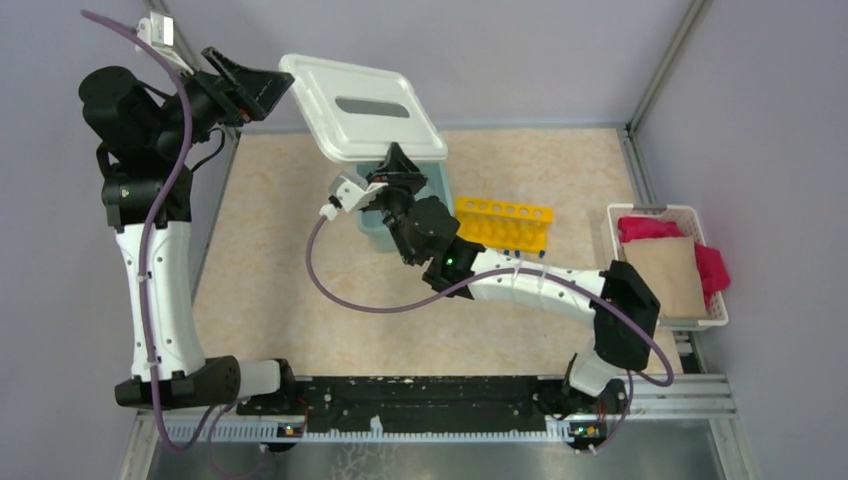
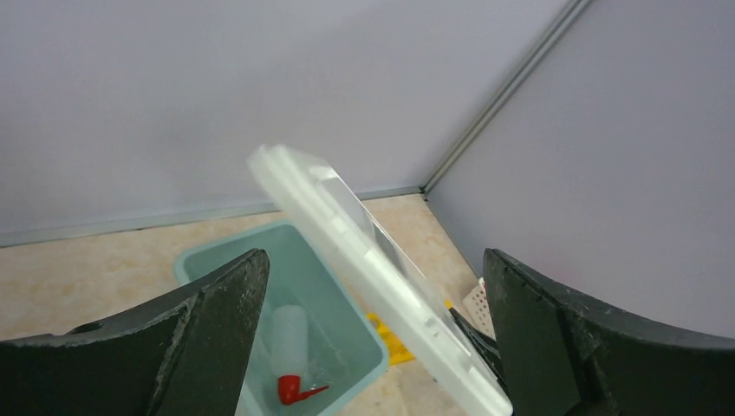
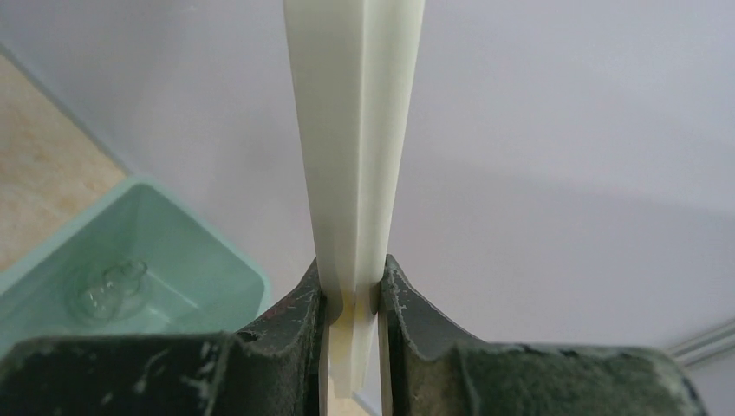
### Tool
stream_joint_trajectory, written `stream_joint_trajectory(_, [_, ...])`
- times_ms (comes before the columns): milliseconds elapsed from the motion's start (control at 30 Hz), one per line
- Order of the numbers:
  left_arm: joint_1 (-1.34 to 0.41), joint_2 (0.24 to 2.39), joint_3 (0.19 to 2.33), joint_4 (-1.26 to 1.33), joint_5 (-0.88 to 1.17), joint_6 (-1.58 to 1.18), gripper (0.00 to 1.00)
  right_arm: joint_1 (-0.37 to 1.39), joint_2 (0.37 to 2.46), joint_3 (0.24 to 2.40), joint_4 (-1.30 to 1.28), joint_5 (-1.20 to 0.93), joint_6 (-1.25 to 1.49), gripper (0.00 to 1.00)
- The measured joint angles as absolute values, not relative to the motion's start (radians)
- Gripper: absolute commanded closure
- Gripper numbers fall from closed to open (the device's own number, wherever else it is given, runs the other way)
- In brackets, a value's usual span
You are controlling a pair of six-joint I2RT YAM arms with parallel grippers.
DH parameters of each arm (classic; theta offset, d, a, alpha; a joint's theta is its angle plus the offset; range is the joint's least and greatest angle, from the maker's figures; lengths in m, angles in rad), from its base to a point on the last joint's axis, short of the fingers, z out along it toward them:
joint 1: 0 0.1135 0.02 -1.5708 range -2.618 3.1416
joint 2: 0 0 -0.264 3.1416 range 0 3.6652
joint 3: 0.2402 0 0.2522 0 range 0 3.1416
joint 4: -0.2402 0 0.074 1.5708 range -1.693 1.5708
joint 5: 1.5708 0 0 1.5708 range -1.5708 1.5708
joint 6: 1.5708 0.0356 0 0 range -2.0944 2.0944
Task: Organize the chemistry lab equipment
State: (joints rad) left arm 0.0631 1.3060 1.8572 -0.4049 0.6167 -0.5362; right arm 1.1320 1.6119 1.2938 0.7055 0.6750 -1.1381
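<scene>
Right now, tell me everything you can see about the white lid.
The white lid is a flat, rectangular, plastic-looking panel with rounded corners, a raised rim and a grey rectangular recess in the middle. It is off the pale green bin, held tilted above it. The right claw alone is seen touching it, pinched shut on one edge.

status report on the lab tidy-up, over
Right hand shut on flat white plastic lid, held above teal plastic bin. Left hand open, empty. Red-nozzled translucent squeeze bottle in bin.

Yellow rack (image 1: pixel 503 213), white lid (image 1: pixel 330 112)
</scene>
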Motion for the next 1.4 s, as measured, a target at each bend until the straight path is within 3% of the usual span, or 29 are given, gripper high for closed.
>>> stream_joint_trajectory(433, [0.178,1.367,1.731,-0.579,0.678,-0.373,0.01,1.113,1.716,1.261,0.287,0.659,-1.129,0.91])
stream_joint_trajectory(500, [0.182,1.367,1.692,-0.592,0.682,-0.349,0.01,1.107,1.738,1.261,0.281,0.661,-1.143,0.83])
stream_joint_trajectory(567, [0.185,1.367,1.657,-0.615,0.688,-0.323,0.01,1.103,1.756,1.261,0.272,0.661,-1.15,0.69])
stream_joint_trajectory(700, [0.192,1.361,1.611,-0.63,0.694,-0.279,0.01,1.101,1.765,1.269,0.204,0.664,-1.121,0.6])
stream_joint_trajectory(1000, [0.201,1.338,1.596,-0.63,0.711,-0.226,0.01,1.101,1.765,1.283,0.061,0.632,-1.024,0.19])
stream_joint_trajectory(1400, [0.212,1.319,1.538,-0.653,0.707,-0.14,0.01,1.096,1.755,1.418,-0.276,0.556,-0.808,0.13])
